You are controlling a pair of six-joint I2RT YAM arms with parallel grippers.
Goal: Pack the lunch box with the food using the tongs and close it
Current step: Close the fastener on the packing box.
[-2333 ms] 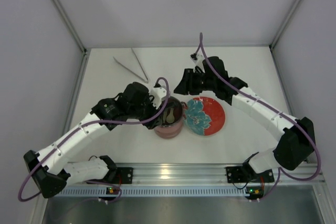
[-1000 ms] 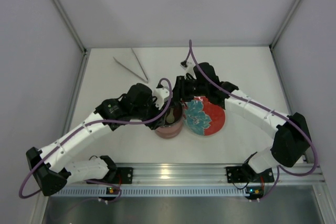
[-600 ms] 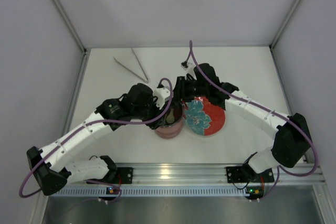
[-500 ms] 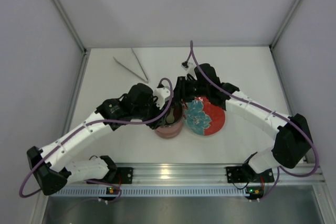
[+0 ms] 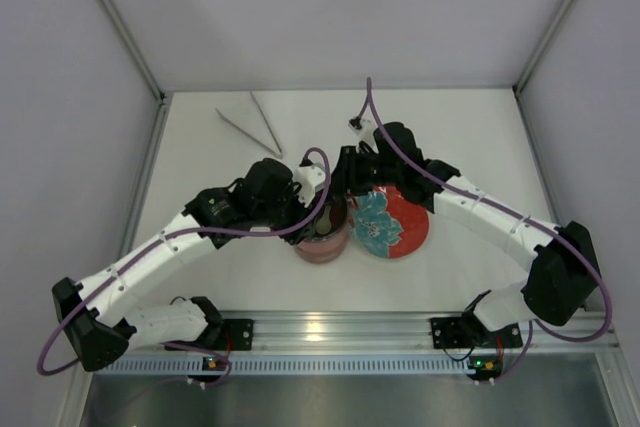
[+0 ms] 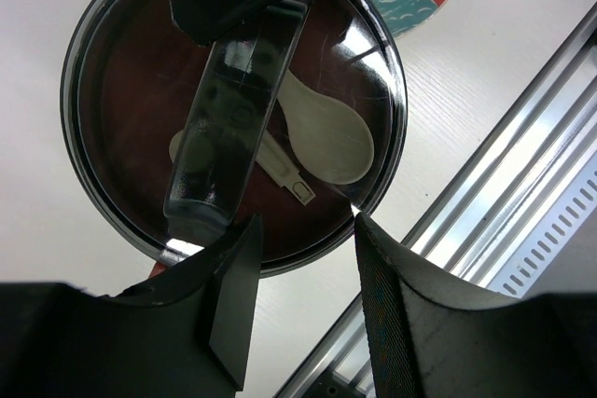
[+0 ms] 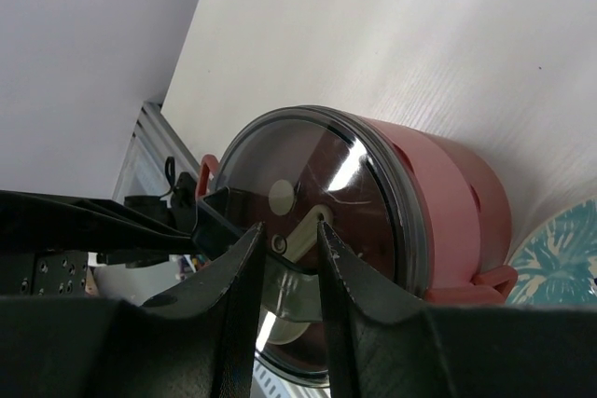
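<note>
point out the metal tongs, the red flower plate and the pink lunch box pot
slim silvery metal tongs (image 5: 250,125), top view, on one arm
red plate with teal flower (image 5: 410,222), top view, red rim
dusty-pink round lunch box pot (image 7: 457,193), right wrist view, side wall

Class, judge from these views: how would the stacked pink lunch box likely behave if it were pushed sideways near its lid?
The lunch box looks tall for its base, so a high push may tip it. Its walls look rigid, so it would probably slide whole on the smooth table. The glossy lid looks slippery.
</note>
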